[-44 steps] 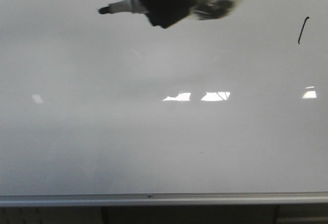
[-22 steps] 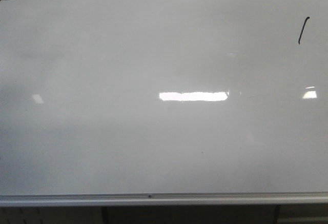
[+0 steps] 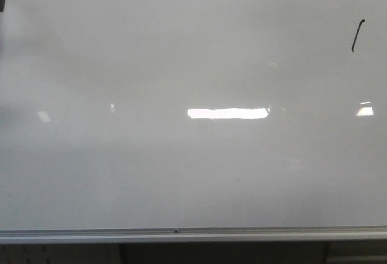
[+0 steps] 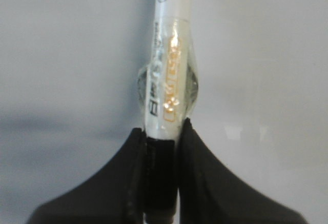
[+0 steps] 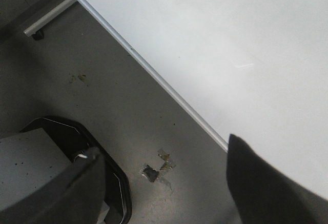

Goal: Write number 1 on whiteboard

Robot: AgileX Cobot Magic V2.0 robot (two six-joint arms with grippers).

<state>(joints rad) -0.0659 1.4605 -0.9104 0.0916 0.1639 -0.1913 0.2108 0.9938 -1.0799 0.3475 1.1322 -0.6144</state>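
The whiteboard fills the front view, glossy and pale grey. The number 1 is a short black stroke near its far right. In the left wrist view my left gripper is shut on a white marker wrapped in clear tape, its black section pinched between the fingers, with the whiteboard behind it. In the front view only a dark sliver at the far left edge shows where that arm is. My right gripper is open and holds nothing, hanging over the floor beside the whiteboard.
A silver frame runs along the board's near edge. Bright glare patches lie across the board's middle. In the right wrist view, the board's frame crosses grey floor, with a black-rimmed base and tape scraps below.
The left gripper with the marker has swung left out of the front view, leaving only a dark sliver at the left edge. The stroke on the board is unchanged.
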